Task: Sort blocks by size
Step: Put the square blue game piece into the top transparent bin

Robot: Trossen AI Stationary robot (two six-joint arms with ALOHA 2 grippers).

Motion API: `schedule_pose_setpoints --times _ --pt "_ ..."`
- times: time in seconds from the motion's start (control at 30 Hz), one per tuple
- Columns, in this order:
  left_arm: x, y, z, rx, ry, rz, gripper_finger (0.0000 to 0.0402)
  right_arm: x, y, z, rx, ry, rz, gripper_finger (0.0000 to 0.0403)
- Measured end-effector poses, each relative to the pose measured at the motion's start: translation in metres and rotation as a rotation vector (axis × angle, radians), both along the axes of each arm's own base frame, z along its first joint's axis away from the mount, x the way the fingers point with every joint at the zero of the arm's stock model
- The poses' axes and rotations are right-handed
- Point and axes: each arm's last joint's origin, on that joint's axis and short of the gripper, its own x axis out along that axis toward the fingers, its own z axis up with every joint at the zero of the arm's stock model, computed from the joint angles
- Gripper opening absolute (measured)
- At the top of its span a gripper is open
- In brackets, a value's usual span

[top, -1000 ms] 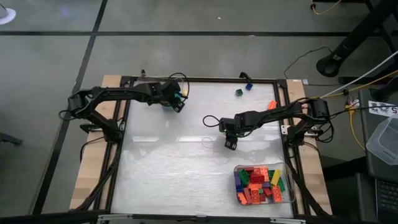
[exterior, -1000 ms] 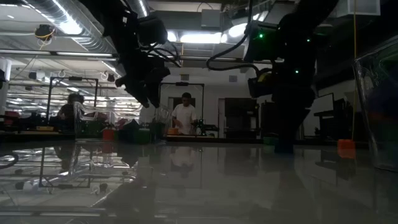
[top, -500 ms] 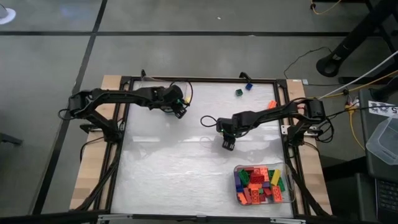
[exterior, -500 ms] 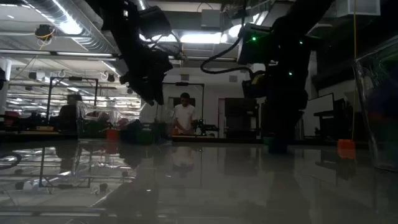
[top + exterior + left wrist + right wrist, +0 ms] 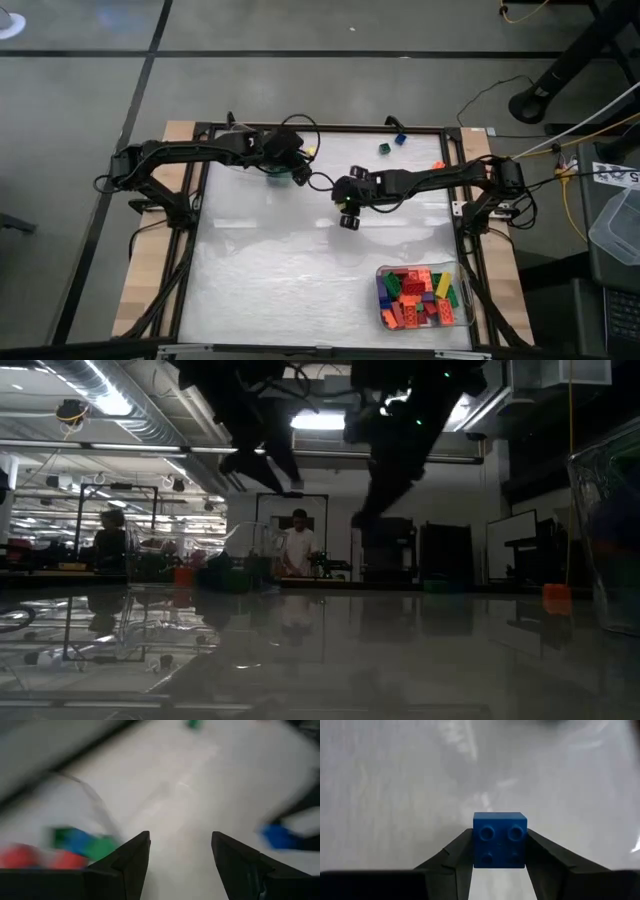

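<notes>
White table top (image 5: pixel 270 270) fills the frame, with a grey floor around it. Above its middle, a small blue square studded plastic block (image 5: pixel 499 840) sits pinched between the right gripper's (image 5: pixel 499 851) two dark fingers. Near it, the left gripper (image 5: pixel 180 852) hangs with fingers spread wide and empty. More coloured blocks (image 5: pixel 420 296) fill a clear plastic tray (image 5: pixel 470 300) at the table's right front corner.
</notes>
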Motion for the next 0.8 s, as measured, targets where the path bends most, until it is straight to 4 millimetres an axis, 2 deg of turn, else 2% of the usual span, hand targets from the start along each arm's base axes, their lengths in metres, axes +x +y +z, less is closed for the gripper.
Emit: schedule_pose_setpoints --times 0.13,0.23,0.57,0.8 --pt "0.002 -0.006 0.0 -0.239 -0.085 -0.037 0.02 0.007 -0.003 0.013 -0.13 -0.046 0.046 0.0148" --pt "0.004 -0.01 0.0 -0.302 -0.104 -0.028 0.02 0.011 -0.004 0.018 -0.209 -0.074 0.068 0.0144" --pt "0.013 -0.026 0.006 -0.308 -0.184 -0.068 0.02 0.025 -0.005 0.031 -0.293 -0.239 0.111 0.0156" --pt "0.015 -0.027 0.008 -0.285 -0.202 -0.059 0.02 0.028 -0.005 0.035 -0.29 -0.294 0.111 0.0158"
